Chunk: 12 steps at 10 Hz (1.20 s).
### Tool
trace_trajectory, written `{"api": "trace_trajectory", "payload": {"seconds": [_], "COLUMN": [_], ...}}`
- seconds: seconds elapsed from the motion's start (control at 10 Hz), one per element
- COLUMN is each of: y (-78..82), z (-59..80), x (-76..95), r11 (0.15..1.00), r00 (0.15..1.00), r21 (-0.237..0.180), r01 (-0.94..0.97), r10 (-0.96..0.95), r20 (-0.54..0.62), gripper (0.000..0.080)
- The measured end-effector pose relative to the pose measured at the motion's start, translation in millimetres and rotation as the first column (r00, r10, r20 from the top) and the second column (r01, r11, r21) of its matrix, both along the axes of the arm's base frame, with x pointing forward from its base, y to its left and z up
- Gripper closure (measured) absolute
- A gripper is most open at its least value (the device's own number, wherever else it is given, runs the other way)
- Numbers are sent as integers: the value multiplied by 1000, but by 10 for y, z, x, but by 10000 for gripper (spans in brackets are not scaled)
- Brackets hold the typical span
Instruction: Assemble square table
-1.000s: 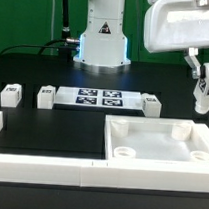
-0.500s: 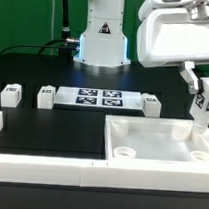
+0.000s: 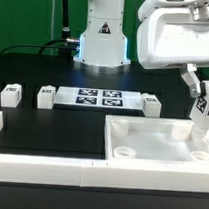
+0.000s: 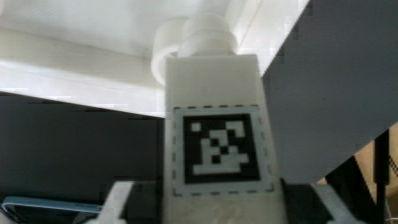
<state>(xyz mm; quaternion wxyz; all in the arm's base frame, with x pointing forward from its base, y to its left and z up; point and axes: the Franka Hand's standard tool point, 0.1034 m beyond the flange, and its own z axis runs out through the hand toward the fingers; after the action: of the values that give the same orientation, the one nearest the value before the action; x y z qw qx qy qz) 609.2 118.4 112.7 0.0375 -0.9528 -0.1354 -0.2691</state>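
- Arm (image 3: 172, 37) is seen at the upper right of the ext. view. Its bulky white housing is held high over the black table (image 3: 51, 129), fwd of the base (image 3: 102, 37) at back centre.
- Gripper (image 3: 199, 88) is hung below that housing, near the ext. view's right edge, pointed down w/ a slight tilt.
- Jaws are closed partway on a held leg (image 3: 206, 107), a white block pinched between the fingers (image 4: 121, 203) w/ its tag faced to the wrist cam.
- Held leg is kept roughly upright, a bit tilted, w/ its lower end at the far right corner of the tabletop slab (image 3: 155, 141). Contact w/ the slab can't be told.
- In the wrist view, the leg's round peg end is pointed away from the cam, toward white slab surface beyond it.
- Tabletop slab is laid at the front right, recessed side up, w/ round sockets visible in the near corners.
- Three loose legs are left on the table. Two are at the ext. view's left (image 3: 10, 95) (image 3: 46, 96), and one (image 3: 153, 102) is just beside the right end of the marker board (image 3: 98, 98).
- White border rails (image 3: 38, 169) are set along the front edge and left side.
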Motion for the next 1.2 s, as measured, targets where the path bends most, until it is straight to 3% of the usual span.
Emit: {"api": "trace_trajectory", "payload": {"seconds": [0.2, 0.4, 0.8, 1.2], "y": [-27, -6, -34, -49], "z": [28, 32, -159, -240], "x": [234, 324, 311, 306], "r11": [1000, 1000, 1000, 1000], "r00": [1000, 1000, 1000, 1000], "r21": [-8, -4, -2, -1], "r01": [-19, -18, -11, -7], "r10": [19, 18, 11, 7], "r20": [3, 10, 4, 4], "gripper": [512, 512, 512, 512]}}
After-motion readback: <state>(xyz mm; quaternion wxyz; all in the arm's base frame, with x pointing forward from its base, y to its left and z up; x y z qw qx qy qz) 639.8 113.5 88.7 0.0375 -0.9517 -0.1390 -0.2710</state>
